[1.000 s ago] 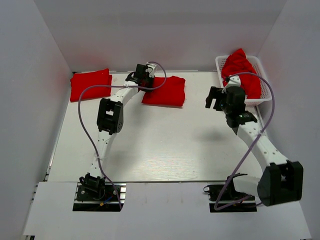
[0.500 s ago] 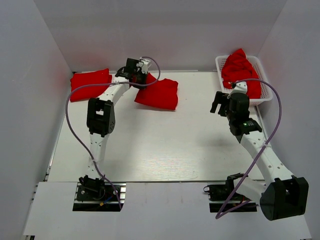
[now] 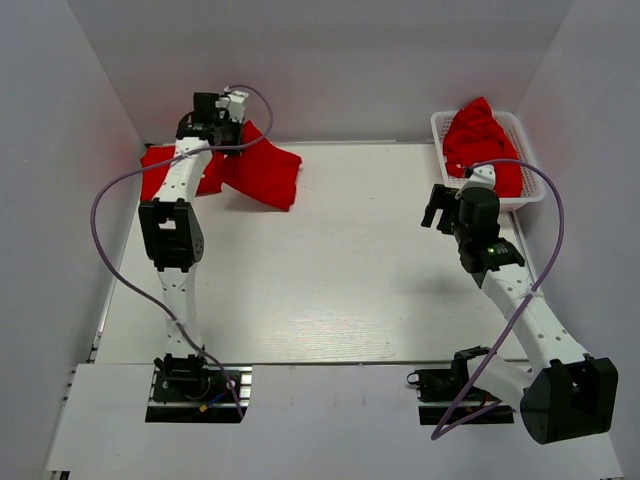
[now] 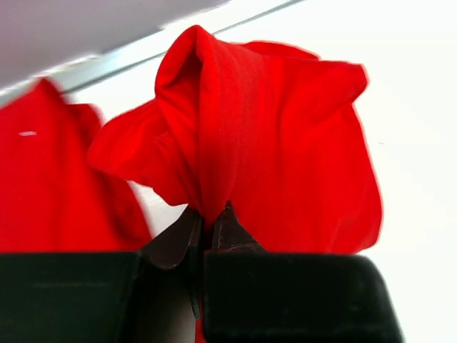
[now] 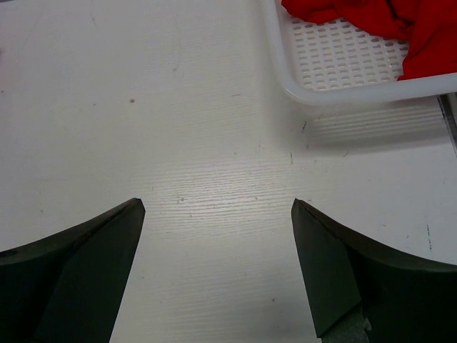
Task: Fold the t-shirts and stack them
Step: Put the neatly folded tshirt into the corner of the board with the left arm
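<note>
Seen from above, a white table (image 3: 330,280) is enclosed by pale walls, with two robot arms mounted at its near edge. The left arm stretches to the far left corner, where the left gripper (image 3: 232,125) is clamped on a bunched fold of a red t-shirt (image 3: 265,170). In the left wrist view, the dark fingertips of that gripper (image 4: 207,218) are pressed together on a narrow ridge of the cloth, and the rest of the shirt (image 4: 285,143) billows outward beyond them. From above, this shirt hangs from the pinch and spreads toward the table surface; it is unclear whether its lower edge touches the table. Just beside it, against the far left wall, a folded red t-shirt (image 3: 157,162) lies flat, partly hidden behind the arm, and it shows as a blurred red mass (image 4: 43,179) at the left of the wrist view. On the right side, the right gripper (image 3: 437,207) hovers over bare table with its jaws spread wide and nothing between them; the wrist view shows the two dark fingers far apart above the tabletop (image 5: 218,204). Near it, in the far right corner, stands a white basket (image 3: 535,190) with a lattice floor (image 5: 343,53), holding a crumpled heap of red t-shirts (image 3: 480,135) that rises above the rim (image 5: 400,21).
</note>
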Controlling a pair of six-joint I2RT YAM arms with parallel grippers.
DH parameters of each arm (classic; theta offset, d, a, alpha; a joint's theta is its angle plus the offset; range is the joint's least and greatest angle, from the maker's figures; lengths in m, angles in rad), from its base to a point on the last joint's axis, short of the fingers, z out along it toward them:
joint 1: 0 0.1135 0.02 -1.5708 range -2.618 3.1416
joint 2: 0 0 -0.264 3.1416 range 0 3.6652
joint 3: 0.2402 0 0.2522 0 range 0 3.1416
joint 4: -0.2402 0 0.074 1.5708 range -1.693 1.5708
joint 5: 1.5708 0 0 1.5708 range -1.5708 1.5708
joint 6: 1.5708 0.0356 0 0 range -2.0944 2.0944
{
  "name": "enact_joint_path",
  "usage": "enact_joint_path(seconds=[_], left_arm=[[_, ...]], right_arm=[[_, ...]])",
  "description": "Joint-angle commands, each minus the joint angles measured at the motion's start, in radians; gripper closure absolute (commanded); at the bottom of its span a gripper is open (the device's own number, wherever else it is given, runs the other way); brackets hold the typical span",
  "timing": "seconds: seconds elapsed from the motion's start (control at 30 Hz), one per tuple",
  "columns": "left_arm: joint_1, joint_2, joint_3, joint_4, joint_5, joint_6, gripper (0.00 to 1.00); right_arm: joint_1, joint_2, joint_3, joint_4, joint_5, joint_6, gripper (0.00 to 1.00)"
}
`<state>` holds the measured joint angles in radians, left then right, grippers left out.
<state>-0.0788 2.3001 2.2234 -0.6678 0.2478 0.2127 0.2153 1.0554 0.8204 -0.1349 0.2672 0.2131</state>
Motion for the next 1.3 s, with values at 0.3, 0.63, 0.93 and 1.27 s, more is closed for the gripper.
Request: enact_joint_path(seconds=[0.3, 0.63, 0.93, 1.27], left_arm=[[0.106, -0.126, 0.127, 0.01, 0.031, 0.116, 1.0], [0.158, -0.165, 0.177, 0.066, 0.044, 0.106, 1.0], [0.201, -0.174, 0.179, 0.102, 0.056, 0.096, 1.0], [0.28, -0.163, 0.13, 0.122, 0.065, 0.096, 1.0]], right_arm=[[-0.004, 0.043, 0.019, 0.063, 0.007, 0.008, 0.11], [-0.002, 0.104, 0.052, 0.09, -0.031, 0.026, 0.11], [0.001, 0.149, 0.105, 0.078, -0.089, 0.028, 0.11], [0.001, 0.199, 0.146, 0.087, -0.134, 0.045, 0.11]])
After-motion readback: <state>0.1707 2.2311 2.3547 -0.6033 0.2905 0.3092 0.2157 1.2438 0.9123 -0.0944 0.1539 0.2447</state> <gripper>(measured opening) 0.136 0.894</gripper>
